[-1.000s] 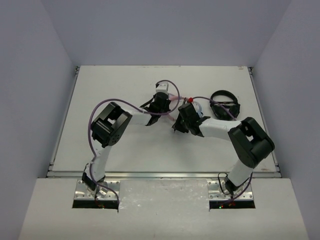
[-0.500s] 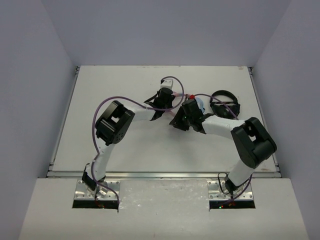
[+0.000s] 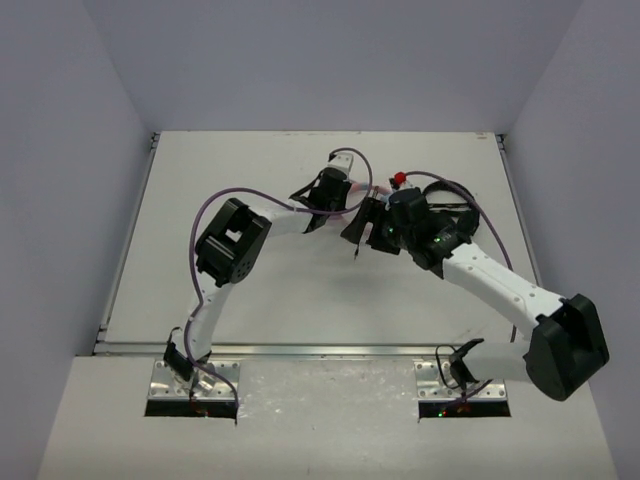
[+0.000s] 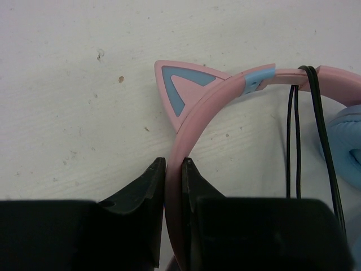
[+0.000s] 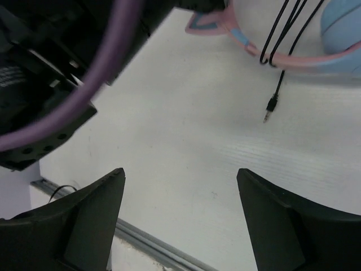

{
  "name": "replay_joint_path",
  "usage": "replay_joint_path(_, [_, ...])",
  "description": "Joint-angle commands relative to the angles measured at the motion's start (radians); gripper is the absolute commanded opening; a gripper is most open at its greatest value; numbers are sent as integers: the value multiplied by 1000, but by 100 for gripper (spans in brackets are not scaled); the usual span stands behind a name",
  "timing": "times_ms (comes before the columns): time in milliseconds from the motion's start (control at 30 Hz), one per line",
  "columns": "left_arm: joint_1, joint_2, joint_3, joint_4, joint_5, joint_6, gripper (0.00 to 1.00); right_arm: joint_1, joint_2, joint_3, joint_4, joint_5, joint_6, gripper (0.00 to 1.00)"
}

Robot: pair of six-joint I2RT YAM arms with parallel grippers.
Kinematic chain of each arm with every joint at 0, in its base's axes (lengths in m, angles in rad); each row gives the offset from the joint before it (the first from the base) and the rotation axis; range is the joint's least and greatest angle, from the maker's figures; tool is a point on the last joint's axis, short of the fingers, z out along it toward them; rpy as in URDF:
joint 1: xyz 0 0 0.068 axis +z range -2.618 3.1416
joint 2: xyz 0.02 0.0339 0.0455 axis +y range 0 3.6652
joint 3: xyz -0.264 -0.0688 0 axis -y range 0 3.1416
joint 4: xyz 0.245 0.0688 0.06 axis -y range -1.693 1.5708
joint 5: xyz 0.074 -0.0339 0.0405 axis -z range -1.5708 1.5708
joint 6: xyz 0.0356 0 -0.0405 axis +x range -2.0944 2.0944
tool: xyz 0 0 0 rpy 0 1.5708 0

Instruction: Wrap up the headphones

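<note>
While clenching the left claw [image 4: 173, 165] on the pink headband of the headphones [image 4: 210, 97], hovering the right claw [image 5: 180, 175], spread wide, near their dangling cable [image 4: 297, 141].

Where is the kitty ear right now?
In the left wrist view, the cat ear sits on the pink headband, just above the left tool pinching that band and left of the black cable.

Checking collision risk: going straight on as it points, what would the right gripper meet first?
Probably the bare table: the right gripper is open, and the cable plug sits farther on; depth is unclear.
</note>
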Motion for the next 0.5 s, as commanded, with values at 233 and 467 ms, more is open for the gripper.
replay_joint_path(233, [16,9,19,84,194,263,0,-187,-58,173,-240,144,-244,83])
replay_joint_path(467, [16,52,95,20,450,454,1,-209,-135,127,-241,150,-283,84])
